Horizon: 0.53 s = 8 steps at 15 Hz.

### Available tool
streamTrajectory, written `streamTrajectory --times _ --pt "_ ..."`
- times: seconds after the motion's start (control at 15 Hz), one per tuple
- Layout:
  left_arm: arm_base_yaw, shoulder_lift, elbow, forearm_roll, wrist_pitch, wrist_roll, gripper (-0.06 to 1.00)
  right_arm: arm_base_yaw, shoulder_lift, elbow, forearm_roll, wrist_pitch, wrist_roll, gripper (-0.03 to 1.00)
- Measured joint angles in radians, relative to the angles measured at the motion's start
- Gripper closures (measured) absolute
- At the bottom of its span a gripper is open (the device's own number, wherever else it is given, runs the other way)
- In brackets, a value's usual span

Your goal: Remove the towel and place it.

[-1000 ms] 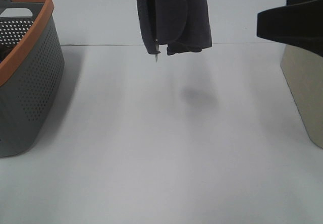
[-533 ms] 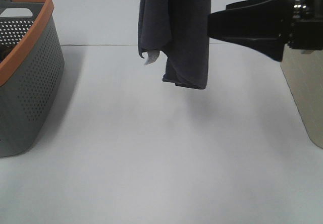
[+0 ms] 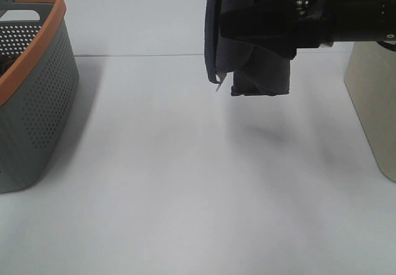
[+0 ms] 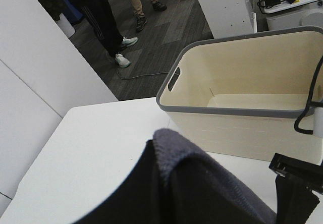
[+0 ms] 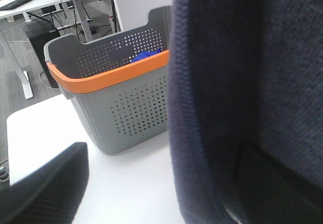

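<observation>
The dark towel (image 3: 250,70) hangs in folds above the middle of the table, its top out of frame and a small white tag (image 3: 218,87) at its lower left corner. My right gripper (image 3: 250,30) reaches in from the right at the level of the towel's upper part. Its jaws stand open in front of the cloth. In the right wrist view the towel (image 5: 227,82) fills the right part of the picture. In the left wrist view the towel (image 4: 202,183) bunches right under the camera and hides part of my left gripper, which holds it from above.
A grey perforated basket (image 3: 37,89) with an orange rim stands at the left edge, with something blue (image 5: 146,56) inside. A cream bin (image 4: 242,118) with a grey rim stands at the right (image 3: 374,101). People stand on the floor beyond the table (image 4: 101,12).
The towel has swung to the right. My right gripper has come in from the right edge until its open jaws are in front of the cloth.
</observation>
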Motion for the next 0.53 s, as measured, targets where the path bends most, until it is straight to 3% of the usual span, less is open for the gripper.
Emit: streamTrajectory --times 0.2,0.53 --pt "0.000 0.000 0.000 0.000 0.000 0.000 0.94 0.002 0.068 -0.002 0.003 0.047 -0.008 0.26" --pt "0.000 0.000 0.000 0.000 0.000 0.000 0.94 0.002 0.201 -0.009 0.071 0.077 -0.142 0.29"
